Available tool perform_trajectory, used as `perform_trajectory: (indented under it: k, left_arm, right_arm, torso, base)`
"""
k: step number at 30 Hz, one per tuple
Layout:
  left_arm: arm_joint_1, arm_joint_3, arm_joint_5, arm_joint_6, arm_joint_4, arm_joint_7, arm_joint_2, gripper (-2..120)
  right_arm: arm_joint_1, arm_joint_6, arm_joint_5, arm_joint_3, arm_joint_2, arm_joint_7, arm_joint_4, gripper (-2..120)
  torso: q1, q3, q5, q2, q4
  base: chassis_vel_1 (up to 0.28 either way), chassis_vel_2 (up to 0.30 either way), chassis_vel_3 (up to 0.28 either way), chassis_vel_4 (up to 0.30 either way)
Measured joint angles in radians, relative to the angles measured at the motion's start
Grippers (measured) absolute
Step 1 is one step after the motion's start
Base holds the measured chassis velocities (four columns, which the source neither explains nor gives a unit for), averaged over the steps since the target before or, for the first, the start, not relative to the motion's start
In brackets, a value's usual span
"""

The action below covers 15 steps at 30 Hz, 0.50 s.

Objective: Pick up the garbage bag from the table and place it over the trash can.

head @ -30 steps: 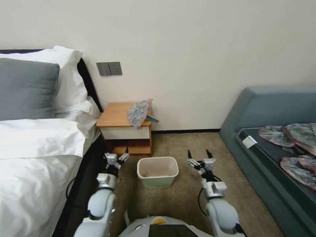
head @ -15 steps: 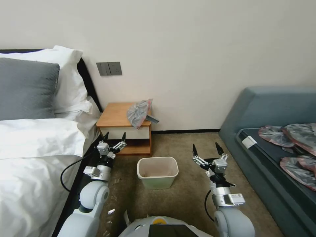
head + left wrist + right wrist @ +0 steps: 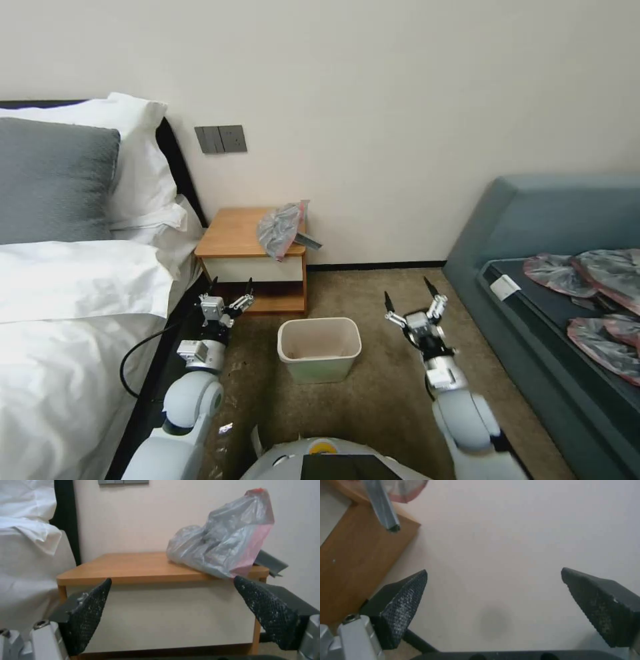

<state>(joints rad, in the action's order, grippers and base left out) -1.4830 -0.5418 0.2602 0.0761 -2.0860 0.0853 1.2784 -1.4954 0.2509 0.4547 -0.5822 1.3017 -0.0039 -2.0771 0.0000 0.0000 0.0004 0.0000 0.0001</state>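
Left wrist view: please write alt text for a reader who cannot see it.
A crumpled grey garbage bag with a pink-red rim sits at one end of the wooden nightstand top, against the wall. The left end effector, its fingers spread wide, faces the nightstand's white drawer front just below the top, touching nothing; white bedding lies beside it.

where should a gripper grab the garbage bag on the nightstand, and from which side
Judging by its pose, pinch the garbage bag at the crumpled grey bulge facing the room, coming from the front, above the nightstand top. The wall blocks the back; the bag slumps at the right front corner. The open left gripper already faces it.
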Motion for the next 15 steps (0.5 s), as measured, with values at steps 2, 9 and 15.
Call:
perform_trajectory:
  k: [2, 9, 15]
  left_arm:
    - [-0.001, -0.001, -0.009, 0.003, 0.005, 0.0, 0.007, 95]
    - [0.005, -0.002, -0.029, 0.009, 0.037, 0.0, 0.026, 95]
    - [0.009, 0.005, -0.043, 0.015, 0.069, 0.0, 0.032, 95]
  right_arm:
    - [0.062, -0.012, 0.02, 0.028, -0.067, -0.007, 0.036, 100]
    - [0.263, -0.043, 0.039, 0.158, -0.185, -0.015, 0.157, 100]
    - [0.486, -0.143, -0.019, 0.348, -0.228, -0.063, 0.324, 100]
  torso:
    - [0.0, 0.0, -0.0002, 0.0, -0.0002]
    - [0.0, 0.0, -0.0003, 0.0, -0.0003]
    - [0.0, 0.0, -0.0003, 0.0, 0.0]
  base:
    - [0.0, 0.0, 0.0, 0.0]
    - [0.0, 0.0, 0.0, 0.0]
    - [0.0, 0.0, 0.0, 0.0]
